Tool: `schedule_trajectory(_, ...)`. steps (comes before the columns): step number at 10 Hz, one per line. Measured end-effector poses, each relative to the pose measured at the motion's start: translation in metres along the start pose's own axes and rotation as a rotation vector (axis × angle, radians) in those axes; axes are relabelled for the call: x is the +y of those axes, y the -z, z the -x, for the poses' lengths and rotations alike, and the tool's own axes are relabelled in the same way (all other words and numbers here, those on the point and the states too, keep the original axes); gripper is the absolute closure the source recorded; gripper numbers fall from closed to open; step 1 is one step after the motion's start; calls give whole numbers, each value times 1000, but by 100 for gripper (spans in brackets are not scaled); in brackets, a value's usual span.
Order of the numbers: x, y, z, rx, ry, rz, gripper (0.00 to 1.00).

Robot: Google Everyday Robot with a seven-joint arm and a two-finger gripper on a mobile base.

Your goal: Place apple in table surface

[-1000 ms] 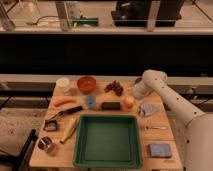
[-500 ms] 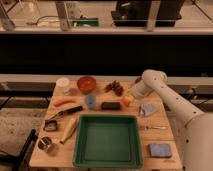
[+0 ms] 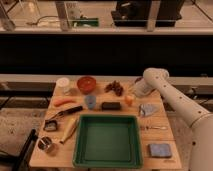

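Note:
The apple (image 3: 129,99) is a small yellow-orange fruit held in my gripper just above the light tan table surface (image 3: 160,135), right of a dark block and behind the green tray. My gripper (image 3: 135,92) is at the end of the white arm that reaches in from the right. It sits just above and right of the apple, holding it.
A green square tray (image 3: 106,140) fills the front middle. A red-orange bowl (image 3: 86,83), white cup (image 3: 63,84), grapes (image 3: 115,87), carrot (image 3: 64,101), blue-grey cup (image 3: 90,102), dark block (image 3: 110,105), crumpled foil (image 3: 147,109), fork (image 3: 155,128), blue sponge (image 3: 159,149) and utensils (image 3: 62,117) lie around.

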Motion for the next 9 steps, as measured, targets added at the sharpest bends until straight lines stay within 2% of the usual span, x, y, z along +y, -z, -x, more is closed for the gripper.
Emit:
schedule_trajectory(2,-4,23,0,30,2,-33,81)
schedule_trajectory(4,-6,32,5,46,11,-53,81)
schedule_trajectory(6,-6,34,6,48,14,-60,81)
schedule_trajectory(9,-4,14,11,25,19,-42,81)
